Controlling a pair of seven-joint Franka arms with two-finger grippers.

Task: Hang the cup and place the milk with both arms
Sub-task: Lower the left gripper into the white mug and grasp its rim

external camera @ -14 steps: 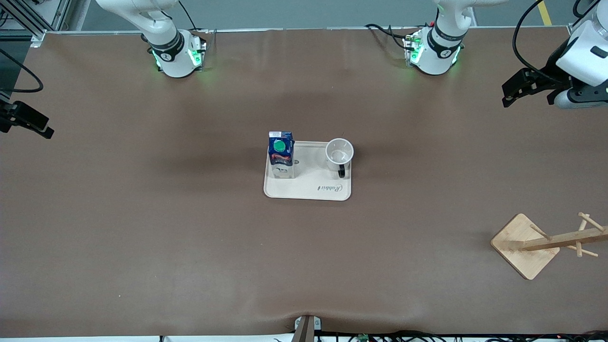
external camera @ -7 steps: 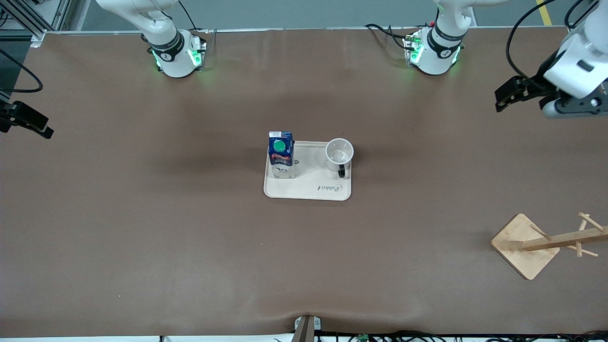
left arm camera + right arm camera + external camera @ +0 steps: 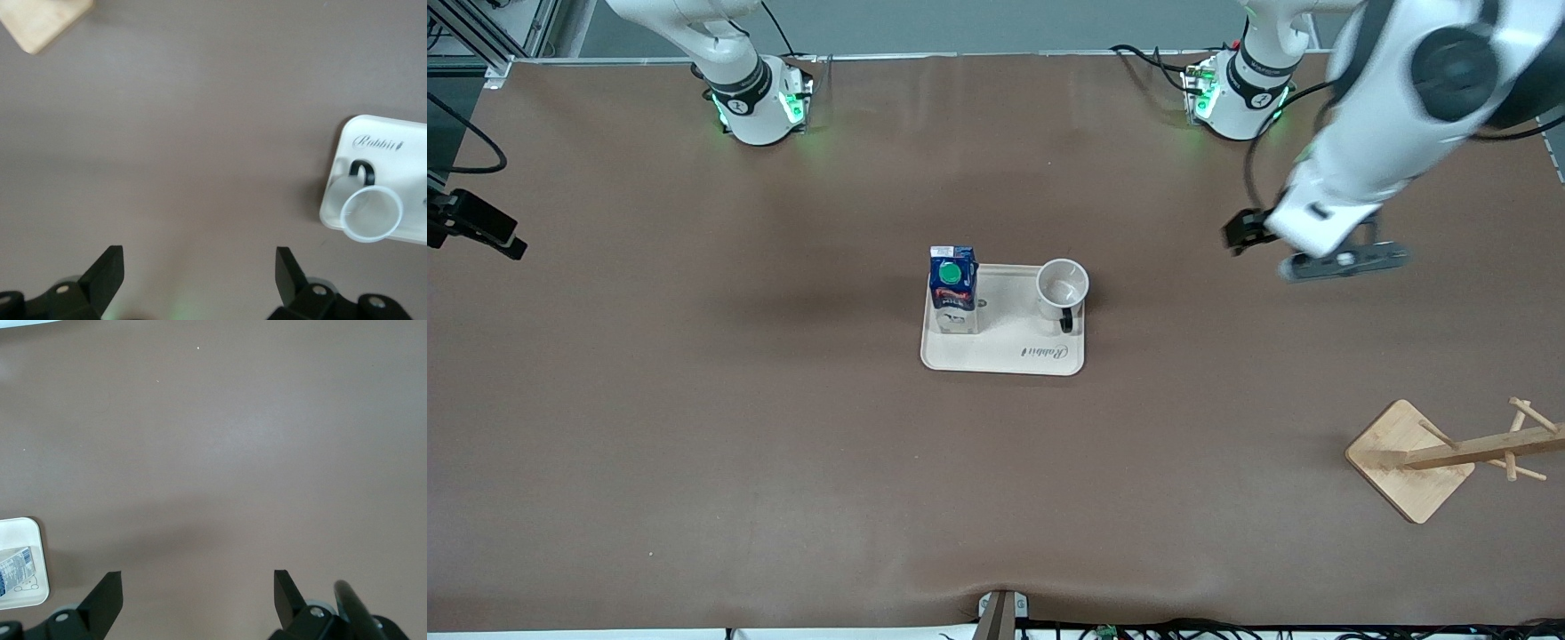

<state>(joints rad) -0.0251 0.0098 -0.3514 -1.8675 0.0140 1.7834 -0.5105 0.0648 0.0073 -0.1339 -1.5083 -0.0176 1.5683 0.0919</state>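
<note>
The milk [image 3: 952, 289], a dark-blue carton with a green cap, stands upright on a cream tray [image 3: 1005, 356] at the table's middle. The white cup [image 3: 1062, 289] stands upright on the same tray, beside the milk toward the left arm's end, its black handle pointing toward the front camera. My left gripper [image 3: 1325, 258] hangs in the air over bare table between the tray and the left arm's end. It is open and empty [image 3: 198, 277]; its wrist view shows the cup [image 3: 371, 212]. My right gripper [image 3: 476, 227] waits at the right arm's end, open and empty [image 3: 197, 597].
A wooden cup rack [image 3: 1440, 453] with pegs stands on a square base near the front camera at the left arm's end; a corner of its base shows in the left wrist view [image 3: 40, 20]. The tray's corner [image 3: 20, 530] shows in the right wrist view.
My left arm has swung in from the table's edge at its own end toward the tray, with its gripper still open. The right arm, milk and cup have not moved.
</note>
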